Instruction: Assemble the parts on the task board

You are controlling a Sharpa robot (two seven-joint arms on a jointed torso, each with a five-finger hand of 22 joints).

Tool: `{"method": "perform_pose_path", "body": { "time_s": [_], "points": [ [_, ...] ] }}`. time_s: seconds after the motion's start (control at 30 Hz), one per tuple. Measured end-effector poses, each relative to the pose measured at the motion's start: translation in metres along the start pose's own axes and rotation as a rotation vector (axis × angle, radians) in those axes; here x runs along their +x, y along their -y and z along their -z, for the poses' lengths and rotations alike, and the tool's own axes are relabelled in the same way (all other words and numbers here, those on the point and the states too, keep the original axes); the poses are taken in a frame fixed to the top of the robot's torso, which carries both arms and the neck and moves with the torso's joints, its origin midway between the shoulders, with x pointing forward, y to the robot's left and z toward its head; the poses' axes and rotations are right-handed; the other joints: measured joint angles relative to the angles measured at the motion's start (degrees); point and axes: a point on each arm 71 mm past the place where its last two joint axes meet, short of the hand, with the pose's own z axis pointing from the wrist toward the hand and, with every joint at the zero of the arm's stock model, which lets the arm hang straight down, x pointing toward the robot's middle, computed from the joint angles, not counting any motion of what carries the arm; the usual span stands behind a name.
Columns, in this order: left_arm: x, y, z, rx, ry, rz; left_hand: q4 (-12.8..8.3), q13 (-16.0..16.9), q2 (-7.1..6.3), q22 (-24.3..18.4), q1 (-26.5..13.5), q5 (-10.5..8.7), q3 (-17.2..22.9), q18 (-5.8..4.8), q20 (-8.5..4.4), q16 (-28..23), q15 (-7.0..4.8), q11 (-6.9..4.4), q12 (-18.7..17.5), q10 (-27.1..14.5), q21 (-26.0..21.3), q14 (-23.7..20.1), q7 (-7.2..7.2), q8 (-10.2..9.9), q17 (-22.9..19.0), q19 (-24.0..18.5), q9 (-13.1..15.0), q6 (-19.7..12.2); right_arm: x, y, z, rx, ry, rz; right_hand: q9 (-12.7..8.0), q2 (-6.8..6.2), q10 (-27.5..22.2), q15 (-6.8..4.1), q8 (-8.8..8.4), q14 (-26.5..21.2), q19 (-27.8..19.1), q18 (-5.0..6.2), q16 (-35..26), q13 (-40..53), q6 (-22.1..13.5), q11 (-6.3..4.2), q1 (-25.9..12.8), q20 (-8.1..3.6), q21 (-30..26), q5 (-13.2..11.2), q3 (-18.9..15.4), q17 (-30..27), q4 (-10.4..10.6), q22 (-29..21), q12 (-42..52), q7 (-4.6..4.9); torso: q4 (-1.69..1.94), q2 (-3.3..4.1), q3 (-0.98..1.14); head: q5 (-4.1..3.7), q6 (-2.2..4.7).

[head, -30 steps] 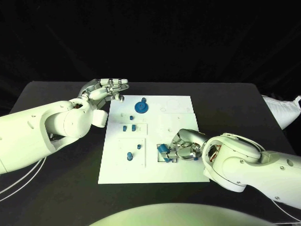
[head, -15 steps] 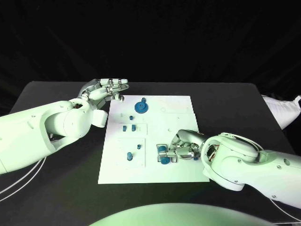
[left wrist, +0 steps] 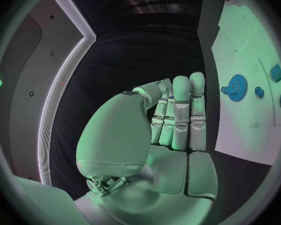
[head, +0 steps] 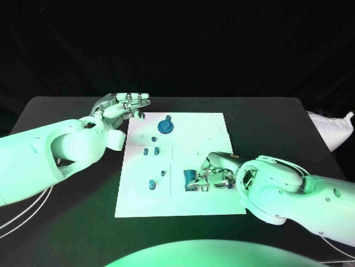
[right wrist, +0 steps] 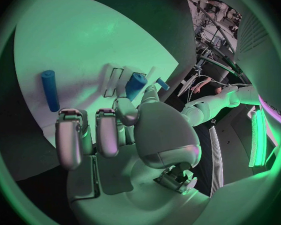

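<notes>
The white task board [head: 213,206] lies in the middle of the black table. My right hand [head: 215,174] rests on its right half and touches a blue cylinder [head: 191,177] [right wrist: 135,85] that lies in its outlined place on the board. Another blue cylinder [right wrist: 48,90] lies flat on the board nearby. A blue gear [head: 166,127] [left wrist: 236,88] sits near the far edge, and several small blue parts [head: 153,184] stand in the left column. My left hand [head: 123,105] [left wrist: 175,120] hovers off the board's far left corner, fingers straight, holding nothing.
A white cloth bundle [head: 335,129] lies at the table's right edge. Pale cables [head: 9,228] run under my left arm at the front left. Bare black table surrounds the board on all sides.
My right hand has turned the blue cylinder and shifted it slightly left and away from me on the board. The left hand stays where it was.
</notes>
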Motion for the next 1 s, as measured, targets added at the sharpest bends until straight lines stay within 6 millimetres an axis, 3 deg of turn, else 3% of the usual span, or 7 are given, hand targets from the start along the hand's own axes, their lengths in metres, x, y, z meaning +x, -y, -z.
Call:
{"method": "perform_pose_path", "body": {
  "time_s": [0.13,0.23,0.3,0.53,0.73,0.83,1.0],
  "points": [
    [0.0,0.0,0.0,0.0,0.0,0.0,0.0,0.0,0.0,0.0,0.0,0.0,0.0,0.0,0.0,0.0,0.0,0.0,0.0,0.0,0.0,0.0,0.0,0.0,0.0,0.0,0.0,0.0,0.0,-0.003,0.0,-0.01,0.004,0.022,0.5,0.13,0.1,-0.12,0.0,-0.1,0.2,0.01,0.0,0.6,0.6,-0.15,5.2,-0.22,0.0,-0.4,1.5,0.0,-2.7,0.0,0.1,-0.13,0.03,-0.01,0.01,-0.04,0.01],
    [0.0,0.0,0.0,0.0,0.0,0.0,0.0,0.0,0.0,0.0,0.0,0.0,0.0,0.0,0.0,0.0,0.0,0.0,0.0,0.0,0.0,0.0,0.0,0.0,0.0,0.0,0.0,0.0,0.001,-0.005,-0.002,-0.02,0.014,0.046,0.8,0.68,0.5,-0.41,0.01,0.0,0.0,0.02,0.2,1.1,0.9,-0.45,8.3,-0.43,0.3,-3.2,3.0,0.0,-4.6,0.0,0.5,-0.48,0.04,-0.01,0.01,-0.05,-0.04],
    [0.0,0.0,0.0,0.0,0.0,0.0,0.0,0.0,0.0,0.0,0.0,0.0,0.0,0.0,0.0,0.0,0.0,0.0,0.0,0.0,0.0,0.0,0.0,0.0,0.0,0.0,0.0,0.0,0.001,-0.006,-0.003,-0.024,0.021,0.059,1.0,0.74,0.6,-0.41,0.11,0.0,0.0,0.02,0.3,1.1,0.9,-0.62,9.1,-0.43,0.4,-4.5,3.7,0.0,-5.2,0.0,0.5,-0.48,0.04,0.01,0.03,-0.05,-0.06],
    [0.0,0.0,0.0,-0.001,0.0,0.0,0.0,0.0,0.0,0.0,0.0,0.0,0.0,0.0,0.0,0.0,0.0,0.0,0.0,0.0,0.0,0.0,0.0,0.0,0.0,0.0,0.0,0.0,0.0,-0.009,-0.003,-0.041,0.046,0.087,1.1,1.24,0.6,-0.4,0.36,0.0,0.0,0.02,0.3,1.2,1.1,-0.6,10.1,-0.43,0.4,-4.9,4.4,0.0,-5.9,0.0,0.5,-0.3,0.04,0.01,0.03,0.04,-0.08],
    [-0.001,0.0,0.0,-0.001,0.001,0.0,0.0,0.0,0.0,0.0,0.0,0.0,0.0,0.0,0.0,0.0,0.0,0.0,0.0,0.0,0.0,0.0,0.0,0.0,0.0,0.0,0.0,0.0,-0.002,0.001,0.005,-0.025,0.057,0.085,0.9,2.41,0.6,-0.4,-0.78,0.0,0.0,0.02,0.3,1.3,0.5,-0.6,8.8,-0.43,0.4,-1.5,3.9,0.0,-3.8,0.0,0.1,0.25,-0.03,0.01,0.03,-0.01,-0.06],
    [-0.002,0.0,0.0,-0.002,0.003,-0.001,0.0,0.0,0.0,0.0,0.0,0.0,0.0,0.0,0.0,0.0,0.0,0.0,0.0,0.0,0.0,0.0,0.0,0.0,0.0,0.0,0.0,0.0,-0.007,0.008,0.011,-0.008,0.072,0.082,0.9,1.82,0.6,-0.4,-0.9,0.0,0.0,0.03,0.3,0.9,0.5,-0.6,7.8,-0.43,0.4,0.4,3.7,0.0,-3.2,0.0,-0.1,0.29,-0.08,0.01,0.03,-0.1,0.0],
    [-0.003,0.0,0.0,-0.002,0.004,-0.001,0.0,0.0,0.0,0.0,0.0,0.0,0.0,0.0,0.0,0.0,0.0,0.0,0.0,0.0,0.0,0.0,0.0,0.0,0.0,0.0,0.0,0.0,-0.017,0.022,0.024,0.021,0.105,0.079,0.6,1.46,0.7,-0.4,-1.98,0.0,0.0,0.03,0.3,0.8,-0.8,-0.29,7.5,-0.43,0.4,1.1,3.9,0.0,-3.0,0.0,-0.5,0.56,-0.19,0.01,0.01,-0.26,0.19]
  ]
}}
